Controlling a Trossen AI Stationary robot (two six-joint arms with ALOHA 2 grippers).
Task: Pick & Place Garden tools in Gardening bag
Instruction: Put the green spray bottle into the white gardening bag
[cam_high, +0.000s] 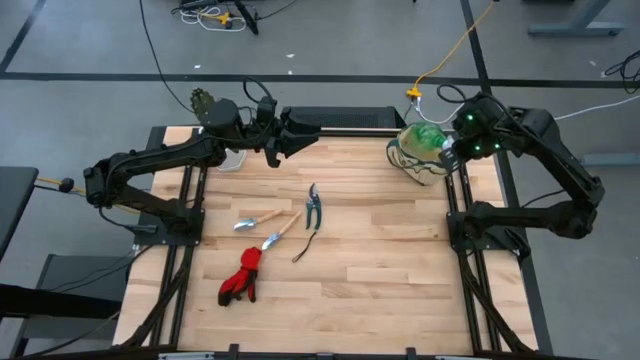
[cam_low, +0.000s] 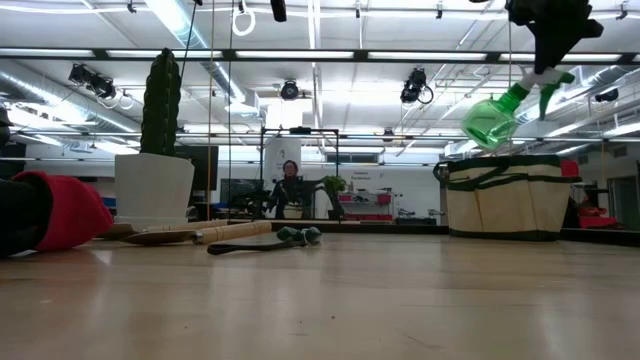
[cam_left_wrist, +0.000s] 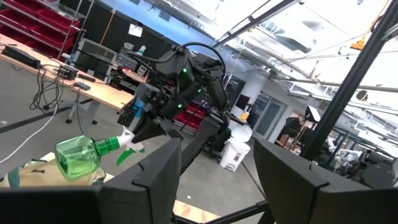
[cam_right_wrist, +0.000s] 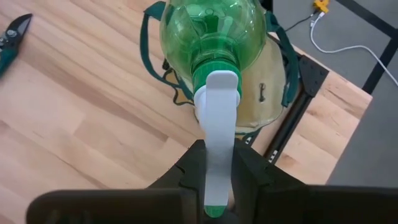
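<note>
The green sprayer (cam_low: 490, 120) hangs tilted above the beige gardening bag (cam_low: 508, 195) at the table's far right, with my right gripper (cam_right_wrist: 219, 171) shut on it. On the table's middle and left lie the pruning shears (cam_high: 314, 205), two wooden-handled tools (cam_high: 258, 220), red gloves (cam_high: 240, 280) and a thin dark cord (cam_high: 305, 247). My left gripper (cam_left_wrist: 216, 143) is raised near the far edge, open, with nothing between its fingers, pointing toward the right arm. My right gripper pinches the sprayer's white spray head (cam_right_wrist: 219, 143) between its two fingers. The fingers come from above, slanting down, and lie along the head. The green bottle (cam_right_wrist: 211, 31) hangs below and beyond the fingers, tilted, clear of the bag's open top (cam_right_wrist: 267, 81).
A white pot with a tall cactus (cam_low: 160, 150) stands at the far left, close by the left arm. Bare wooden tabletop (cam_high: 380, 270) lies between the tools and the bag. Black frame rails (cam_high: 460, 250) run along both side edges.
</note>
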